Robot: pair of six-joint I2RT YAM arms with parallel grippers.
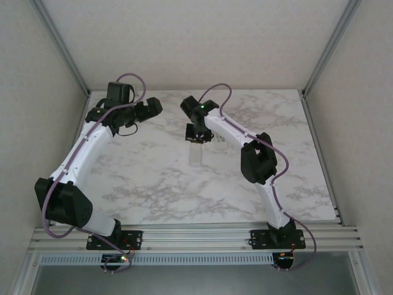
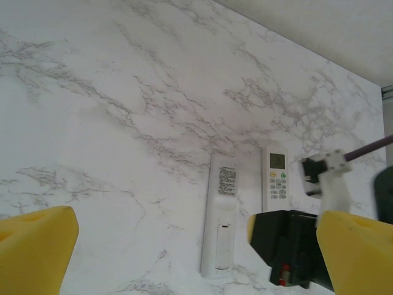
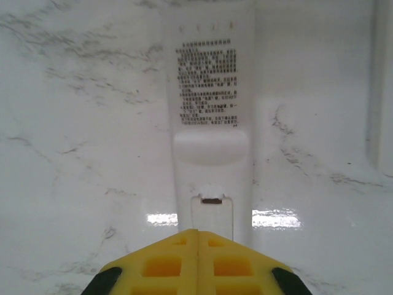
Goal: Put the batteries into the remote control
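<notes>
Right gripper (image 3: 198, 261) closed on nothing, tips just at the battery-cover end of the face-down remote (image 3: 212, 123). Left gripper (image 2: 196, 246) gapes wide, apart from it. From the left wrist we also see a second remote (image 2: 276, 178), screen up, just beside, and a reddish speck (image 2: 284, 269), maybe a battery, too small to tell.

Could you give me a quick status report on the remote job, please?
Left gripper open, off to the left. Right gripper shut, tips at the battery cover of the face-down remote. Cover on. Second remote face up alongside.
</notes>
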